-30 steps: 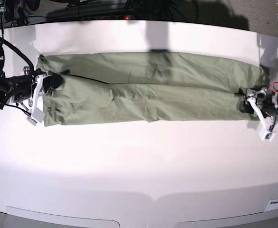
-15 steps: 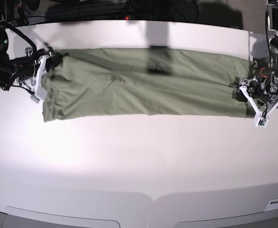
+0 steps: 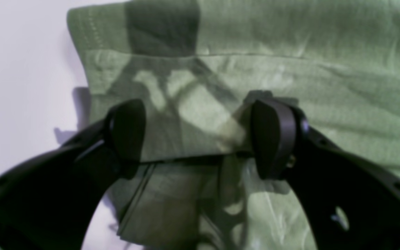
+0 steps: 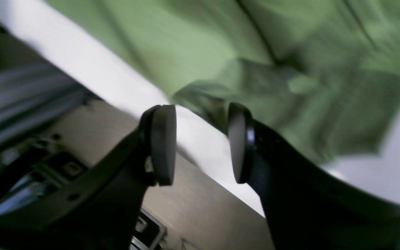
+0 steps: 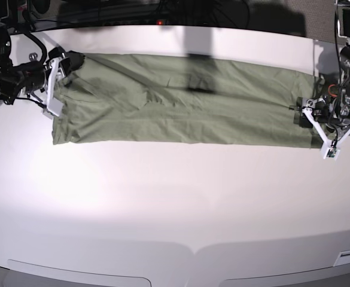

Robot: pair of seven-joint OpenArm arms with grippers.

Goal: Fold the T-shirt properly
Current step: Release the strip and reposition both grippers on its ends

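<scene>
Two grippers sit at opposite ends of the T-shirt, which lies stretched in a long folded band across the far half of the white table. From my seat, the left gripper has its black pads spread wide over the end of the cloth, gripping nothing; through the gap I see a doubled edge with another layer stacked underneath. The right gripper also stands parted, one pad over the bare table edge, the other just beside a bunched corner of fabric (this view is blurred, so I cannot tell whether it touches).

I judge the shirt light, limp and thin: it sags, creases readily, and will not keep any shape by itself. It is neither fragile nor slippery, but the layers may slide over each other. I would pinch at the corners of the short ends, catching every layer at the stitched hem, where the cloth is thickest. Grabbing only the top ply would, I reckon, peel the fold apart, and lifting from one end alone would leave the middle dragging.
</scene>
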